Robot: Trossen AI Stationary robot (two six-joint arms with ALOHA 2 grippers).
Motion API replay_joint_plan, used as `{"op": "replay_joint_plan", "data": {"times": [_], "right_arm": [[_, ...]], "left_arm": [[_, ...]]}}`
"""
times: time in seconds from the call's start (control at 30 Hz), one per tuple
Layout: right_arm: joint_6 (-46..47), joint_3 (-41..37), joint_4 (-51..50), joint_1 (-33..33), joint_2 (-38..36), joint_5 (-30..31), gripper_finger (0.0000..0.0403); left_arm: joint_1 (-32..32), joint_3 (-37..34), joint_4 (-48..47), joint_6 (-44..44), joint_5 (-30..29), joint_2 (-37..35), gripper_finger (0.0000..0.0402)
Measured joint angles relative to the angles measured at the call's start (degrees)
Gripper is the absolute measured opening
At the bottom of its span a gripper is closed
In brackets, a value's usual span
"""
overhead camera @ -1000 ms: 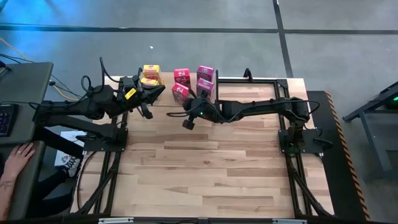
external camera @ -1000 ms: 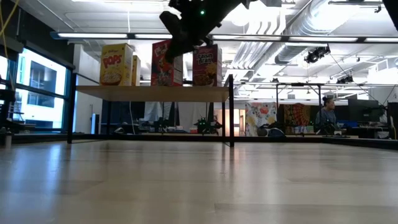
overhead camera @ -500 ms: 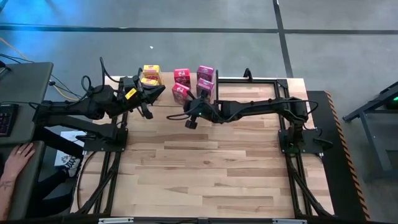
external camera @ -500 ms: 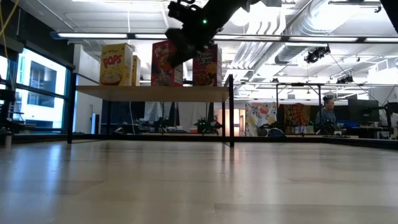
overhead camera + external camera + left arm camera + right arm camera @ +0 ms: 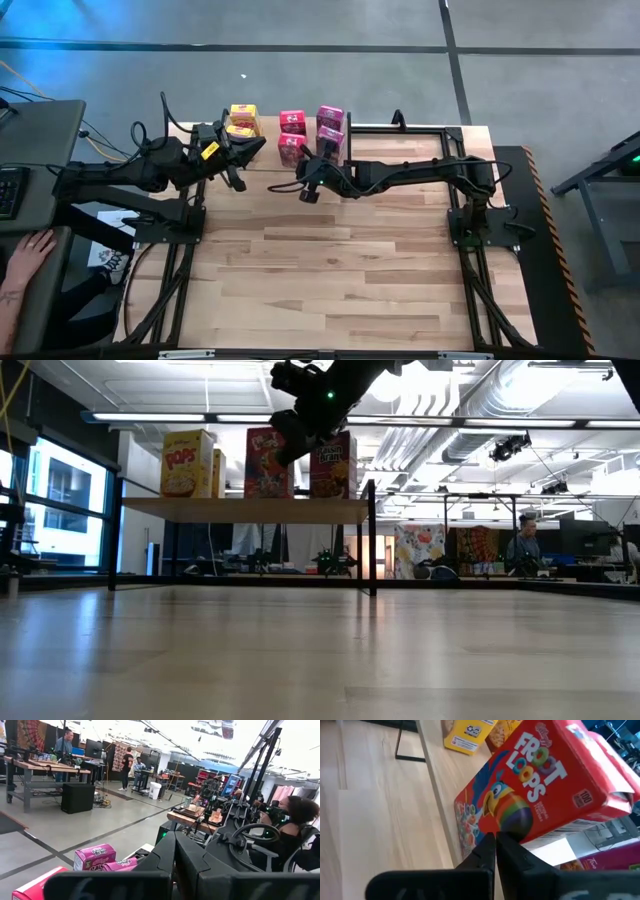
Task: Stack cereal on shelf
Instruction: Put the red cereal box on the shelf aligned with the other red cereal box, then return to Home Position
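Several cereal boxes stand upright on the shelf [image 5: 240, 508] at the table's far edge [image 5: 268, 138]. In the high view the yellow ones [image 5: 243, 121] are on the left and the pink ones [image 5: 330, 128] on the right. My right gripper [image 5: 495, 840] is shut and points at the printed front of the red Froot Loops box [image 5: 540, 785], in the shelf's middle [image 5: 266, 463]. My left gripper [image 5: 175, 851] is shut and hovers just near of the yellow boxes [image 5: 236, 160], touching nothing. My right gripper's shut fingertips [image 5: 489, 842] come slanting down from the table's near side at about the middle of the Froot Loops box [image 5: 492, 817], by its right edge. I cannot tell whether they touch it. The box stands upright on the shelf.
A Pops box [image 5: 187, 463] and a Raisin Bran box [image 5: 333, 464] flank the Froot Loops box. Bare wooden tabletop [image 5: 330, 270] stretches toward the near edge. A person's hand [image 5: 35, 243] rests at the left desk; people stand in the room beyond.
My right gripper has shifted a little toward the far edge, closer to the Froot Loops box, staying shut. The Froot Loops box has been turned a little straighter; the other boxes stand as before.
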Motion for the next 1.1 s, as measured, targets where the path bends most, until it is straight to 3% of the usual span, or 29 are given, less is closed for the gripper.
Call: {"op": "replay_joint_plan", "data": {"times": [0.33, 0.63, 0.8, 0.93, 1.1], "right_arm": [[1.6, 0.0, -2.0, 0.0, 0.0, 1.7, 0.0000], [16.2, 0.1, -12.5, 1.1, -3.8, -7.3, 0.0000], [21.0, -0.4, -18.6, 2.1, -6.8, -9.1, 0.0000], [24.5, -4.8, -21.9, 3.1, -11.1, -9.0, 0.0000], [32.5, -17.6, -20.0, 4.1, -21.4, -10.7, 0.0000]], "left_arm": [[0.0, 0.0, -0.6, 2.8, 0.4, 0.0, 0.0000], [0.0, 0.0, -4.5, 6.9, 1.1, -3.7, 0.0000], [0.0, 0.0, -8.8, 5.6, 7.2, -5.4, 0.0000], [0.0, -1.0, -9.2, 5.1, 9.8, -5.5, 0.0000], [0.0, -9.2, 3.5, 2.8, 12.4, -6.9, 0.0000]]}}
